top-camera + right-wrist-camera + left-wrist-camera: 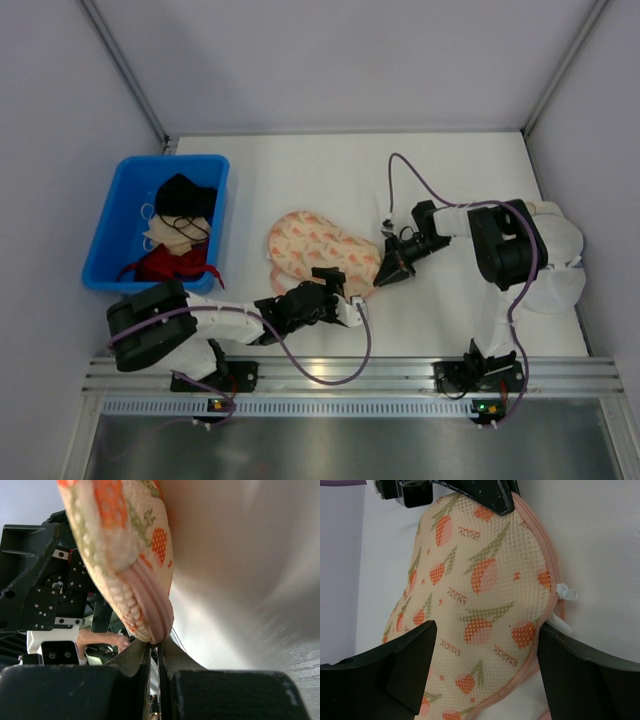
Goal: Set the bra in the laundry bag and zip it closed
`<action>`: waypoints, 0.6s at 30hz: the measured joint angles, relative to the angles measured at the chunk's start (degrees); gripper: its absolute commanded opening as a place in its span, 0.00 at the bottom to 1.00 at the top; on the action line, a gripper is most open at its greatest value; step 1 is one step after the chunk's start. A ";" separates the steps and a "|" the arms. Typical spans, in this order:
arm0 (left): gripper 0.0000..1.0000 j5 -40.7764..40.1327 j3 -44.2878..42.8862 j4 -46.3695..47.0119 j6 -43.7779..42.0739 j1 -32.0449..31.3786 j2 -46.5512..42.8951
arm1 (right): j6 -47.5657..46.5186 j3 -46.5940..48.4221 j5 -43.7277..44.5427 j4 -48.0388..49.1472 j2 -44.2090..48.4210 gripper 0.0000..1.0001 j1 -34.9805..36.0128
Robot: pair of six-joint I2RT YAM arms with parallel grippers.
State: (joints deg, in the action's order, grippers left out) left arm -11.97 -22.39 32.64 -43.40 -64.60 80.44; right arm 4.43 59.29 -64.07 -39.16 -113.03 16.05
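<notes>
Laundry bag between spread left pincer; right pincer pinching its rim.

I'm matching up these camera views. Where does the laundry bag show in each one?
Top external: laundry bag at centre, right of the blue bin.
Left wrist: bag fills the middle.
Right wrist: bag upper left, right gripper pinching its edge.
Shared landmark: pink zip rim, both wrist views.
</notes>
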 measured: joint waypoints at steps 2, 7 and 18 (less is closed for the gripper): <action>0.83 -0.63 0.00 1.27 -0.81 0.00 1.16 | -0.57 0.04 0.00 -0.42 -0.02 0.00 0.24; 0.83 -0.94 0.00 4.39 -2.49 0.04 1.33 | -1.88 0.79 0.17 -2.16 -0.63 0.00 0.74; 0.79 1.92 -0.02 7.72 -4.87 0.04 1.81 | -5.29 3.28 0.70 -5.90 -2.64 0.00 1.77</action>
State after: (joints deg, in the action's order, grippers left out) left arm -10.04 -22.41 40.36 -48.27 -64.55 82.26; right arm -0.86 62.57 -63.37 -45.06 -115.68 17.82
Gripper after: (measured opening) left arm 0.814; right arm 0.027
